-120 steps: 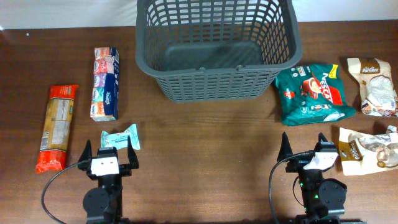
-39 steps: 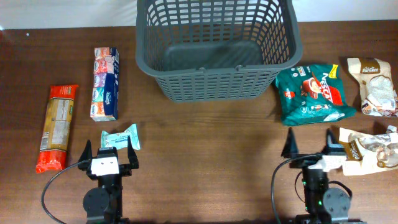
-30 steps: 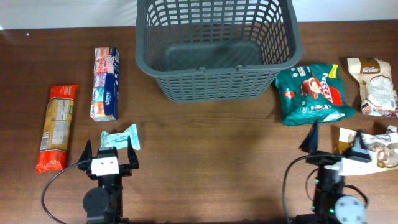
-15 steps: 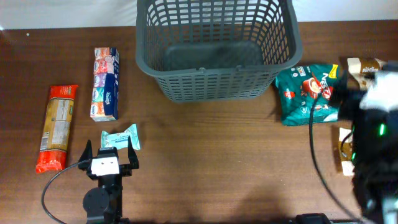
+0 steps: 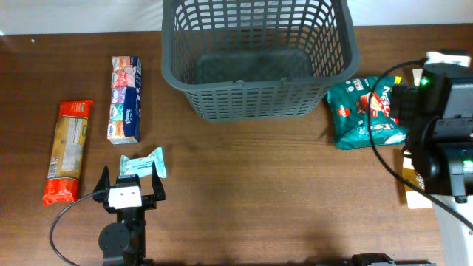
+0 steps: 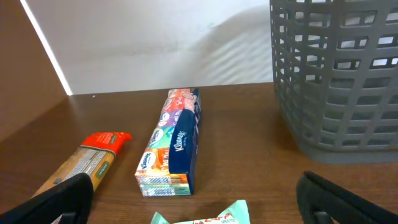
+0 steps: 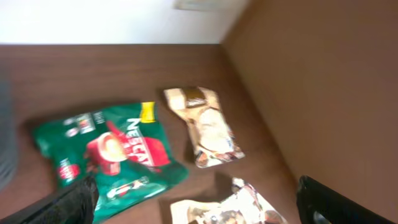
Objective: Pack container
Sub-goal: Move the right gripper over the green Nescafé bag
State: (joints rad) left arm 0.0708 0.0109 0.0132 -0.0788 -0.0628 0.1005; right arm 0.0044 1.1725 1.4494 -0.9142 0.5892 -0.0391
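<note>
Two arms at the bench [image 5: 259, 199]. The container [image 5: 259, 100] stands upright at far centre.

Left hand [image 5: 129, 177] rests at near left, spread wide and gripping nothing. A mint packet [image 5: 144, 164] lies just beyond it. The tissue pack [image 5: 126, 98] and pasta packet [image 5: 65, 151] lie farther left. Its wrist view adds the container's lattice wall at right.

In the overhead view the right arm [image 5: 443, 140] hides its own fingers and part of the green Nescafé packet [image 5: 362, 111]. The right wrist view shows the right hand [image 7: 199, 208] spread wide above that packet, plus a beige packet [image 7: 205, 127] and a crumpled beige packet [image 7: 233, 208].
</note>
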